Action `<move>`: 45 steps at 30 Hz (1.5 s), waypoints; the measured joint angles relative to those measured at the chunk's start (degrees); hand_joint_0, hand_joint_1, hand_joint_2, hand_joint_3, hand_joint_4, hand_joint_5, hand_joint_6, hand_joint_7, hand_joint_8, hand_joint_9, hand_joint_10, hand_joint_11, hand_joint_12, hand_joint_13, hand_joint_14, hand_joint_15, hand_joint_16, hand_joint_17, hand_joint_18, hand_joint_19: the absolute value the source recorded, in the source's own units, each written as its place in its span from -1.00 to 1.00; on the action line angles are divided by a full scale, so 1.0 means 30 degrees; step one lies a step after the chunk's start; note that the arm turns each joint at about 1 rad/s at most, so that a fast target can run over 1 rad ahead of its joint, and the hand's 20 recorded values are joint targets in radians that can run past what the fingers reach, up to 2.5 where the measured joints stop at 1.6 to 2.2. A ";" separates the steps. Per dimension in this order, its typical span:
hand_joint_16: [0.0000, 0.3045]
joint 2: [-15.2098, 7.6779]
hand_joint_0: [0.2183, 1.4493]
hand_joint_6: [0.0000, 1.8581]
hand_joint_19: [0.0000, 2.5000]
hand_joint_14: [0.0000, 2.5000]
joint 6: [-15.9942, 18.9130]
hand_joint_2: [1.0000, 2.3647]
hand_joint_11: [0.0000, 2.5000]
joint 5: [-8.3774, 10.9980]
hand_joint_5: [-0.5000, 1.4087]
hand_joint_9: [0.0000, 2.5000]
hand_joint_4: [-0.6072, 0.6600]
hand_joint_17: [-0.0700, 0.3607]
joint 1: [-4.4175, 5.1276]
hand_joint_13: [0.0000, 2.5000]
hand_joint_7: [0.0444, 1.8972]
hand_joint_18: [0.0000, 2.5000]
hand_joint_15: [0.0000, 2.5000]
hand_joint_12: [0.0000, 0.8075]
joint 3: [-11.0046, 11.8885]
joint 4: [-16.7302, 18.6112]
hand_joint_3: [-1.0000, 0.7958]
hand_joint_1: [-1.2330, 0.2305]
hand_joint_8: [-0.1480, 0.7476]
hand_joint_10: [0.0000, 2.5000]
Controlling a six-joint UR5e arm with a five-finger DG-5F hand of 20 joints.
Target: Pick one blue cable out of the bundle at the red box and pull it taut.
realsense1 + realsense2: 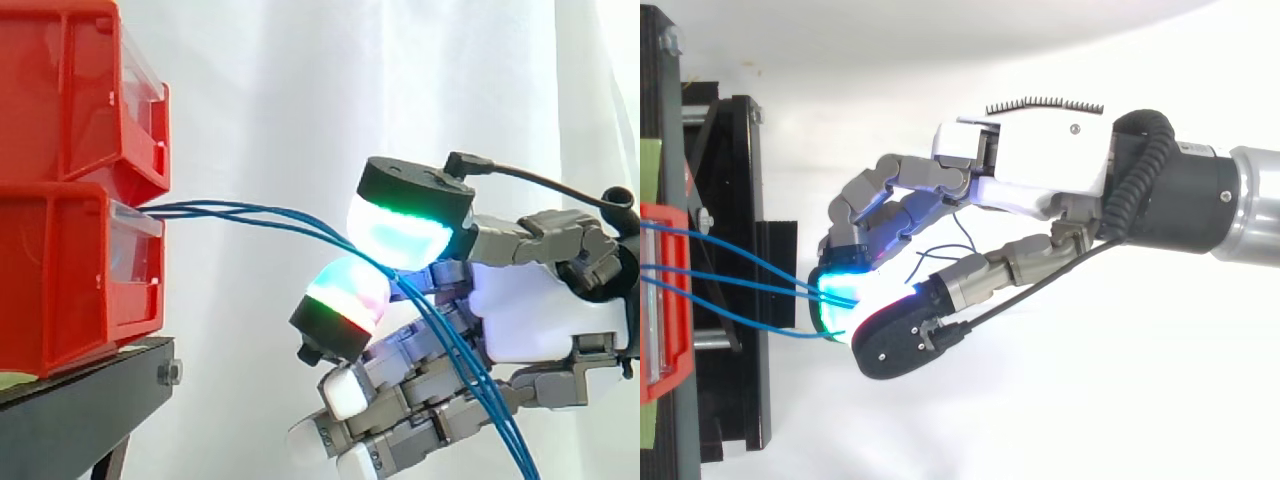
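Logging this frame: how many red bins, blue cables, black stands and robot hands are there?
Red bins: 2
Blue cables: 3
Black stand: 1
Hand: 1
Total: 7

A lab test bench: white curtain [300, 100], red bins [60, 270], black stand [70, 410].

Arm [1252, 205] comes in from the right in top view, wrist about level. Hand [545, 310] points left, fingers [345, 300] curled. Thumb pad on top glows cyan-green, and one finger pad just under it glows magenta-green. The two are closed together, pinching the blue cables [250, 215]. Other fingers are bent below the palm with white pads, touching nothing I can see.
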 measured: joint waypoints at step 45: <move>-0.60 -0.0005 -0.60 0.01 -0.93 -1.00 -0.0019 -1.00 -0.54 0.0000 -0.68 -0.42 0.13 -0.04 0.0032 -0.65 -0.11 -0.59 -0.86 0.06 0.0020 0.0001 -0.44 -0.44 0.08 -0.99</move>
